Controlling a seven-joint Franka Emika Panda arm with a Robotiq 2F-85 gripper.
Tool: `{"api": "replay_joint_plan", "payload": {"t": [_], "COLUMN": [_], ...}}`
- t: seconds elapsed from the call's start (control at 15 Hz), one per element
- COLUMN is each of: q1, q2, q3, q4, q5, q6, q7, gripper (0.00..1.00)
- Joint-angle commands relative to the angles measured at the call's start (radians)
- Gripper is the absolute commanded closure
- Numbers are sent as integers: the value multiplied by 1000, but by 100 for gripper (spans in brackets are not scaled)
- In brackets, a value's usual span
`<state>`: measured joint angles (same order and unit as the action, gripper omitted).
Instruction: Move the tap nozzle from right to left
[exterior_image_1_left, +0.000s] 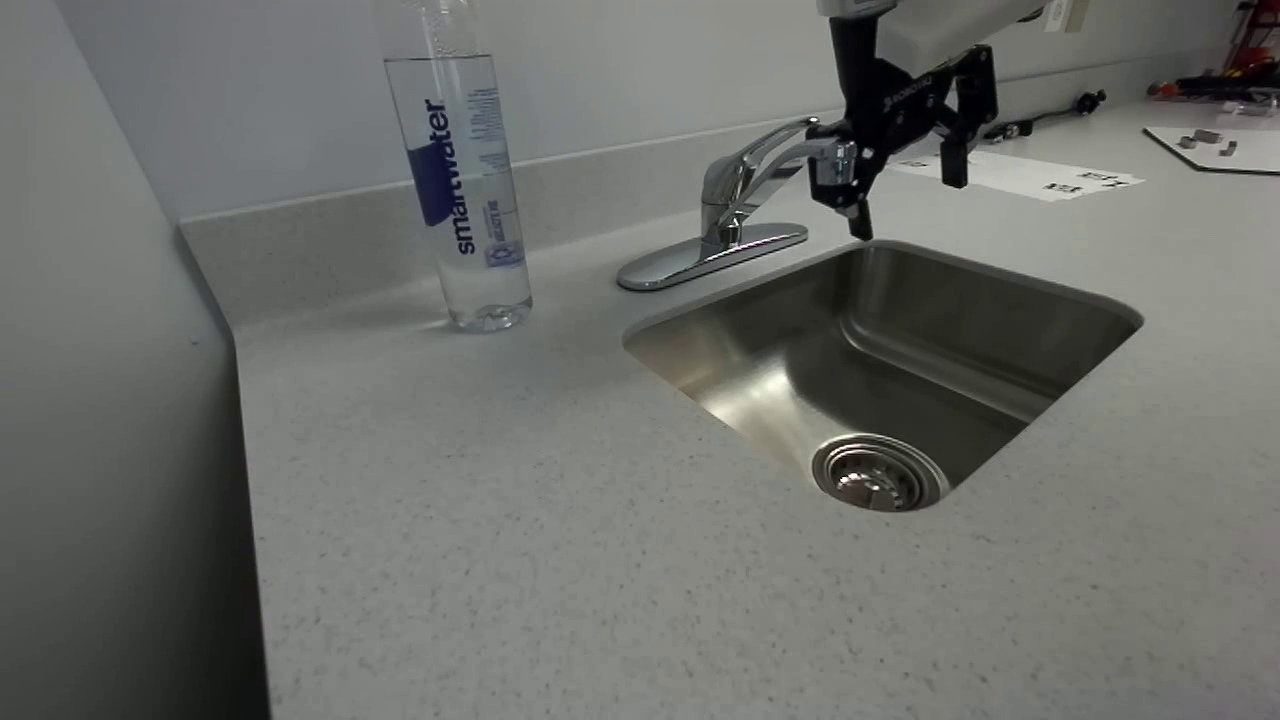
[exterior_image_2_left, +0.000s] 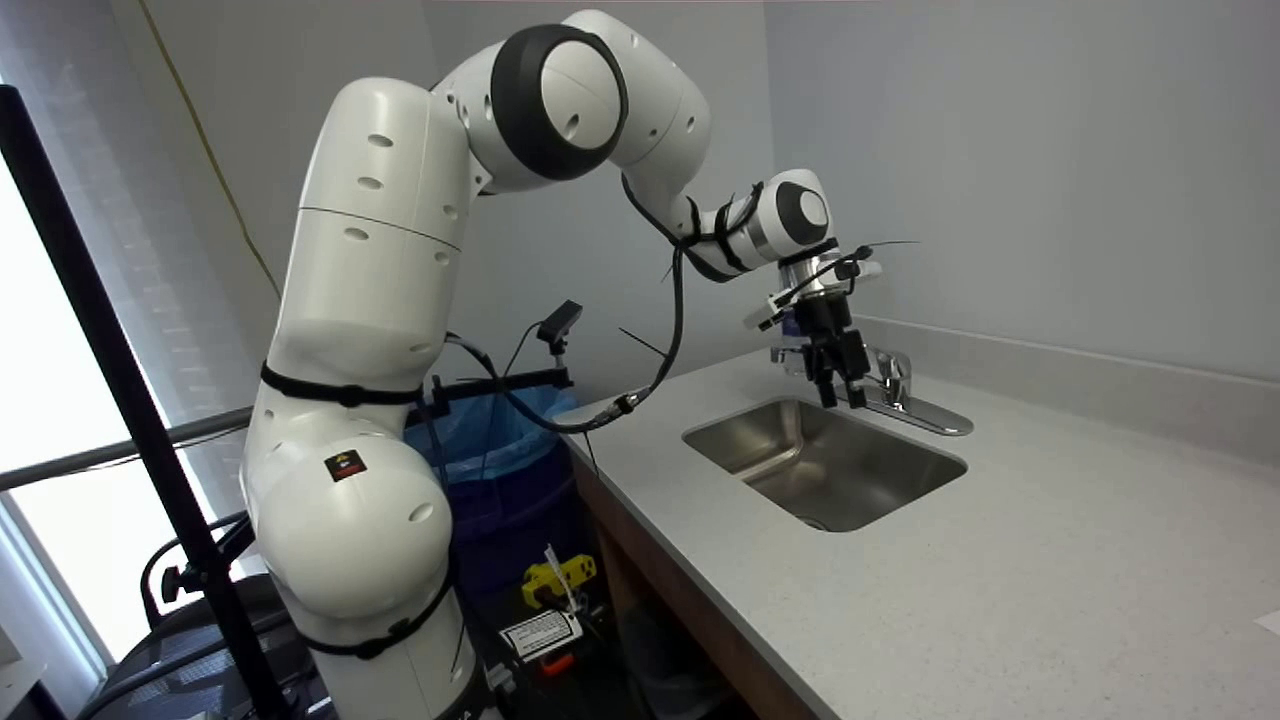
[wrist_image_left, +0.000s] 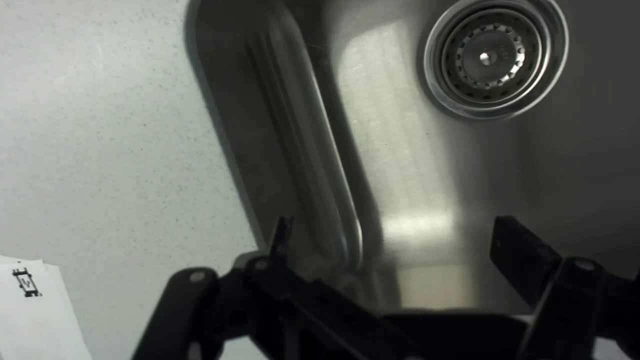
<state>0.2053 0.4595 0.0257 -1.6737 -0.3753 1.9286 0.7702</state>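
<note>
The chrome tap (exterior_image_1_left: 716, 192) stands behind the sink. Its spout ends in the tap nozzle (exterior_image_1_left: 838, 163), which reaches to the right over the sink's back edge in that exterior view. The nozzle also shows in an exterior view (exterior_image_2_left: 786, 358), left of my gripper; the gripper hides part of the spout there. My gripper (exterior_image_1_left: 908, 200) is open, fingers pointing down, close beside the nozzle; one finger is partly behind the nozzle. I cannot tell whether they touch. In the wrist view my gripper (wrist_image_left: 394, 232) has its fingers wide apart with nothing between them; the tap is out of view.
The steel sink (exterior_image_1_left: 745, 385) with its drain (wrist_image_left: 492, 57) lies below my gripper. A tall water bottle (exterior_image_1_left: 470, 200) stands on the counter (exterior_image_1_left: 450, 500) beside the tap. White papers (exterior_image_1_left: 1030, 175) lie on the counter. A wall and backsplash (exterior_image_2_left: 1060, 360) run behind the tap.
</note>
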Motion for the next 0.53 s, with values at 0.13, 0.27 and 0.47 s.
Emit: {"api": "replay_joint_plan", "payload": {"t": [0.13, 0.27, 0.47], "q1": [39, 47, 59], "q2": [19, 27, 39], "q3": [6, 3, -4], "q4": [3, 1, -3], "q5": [36, 34, 26], "q6": [154, 207, 321], "q7": [27, 38, 63], "gripper": [0, 0, 0]}}
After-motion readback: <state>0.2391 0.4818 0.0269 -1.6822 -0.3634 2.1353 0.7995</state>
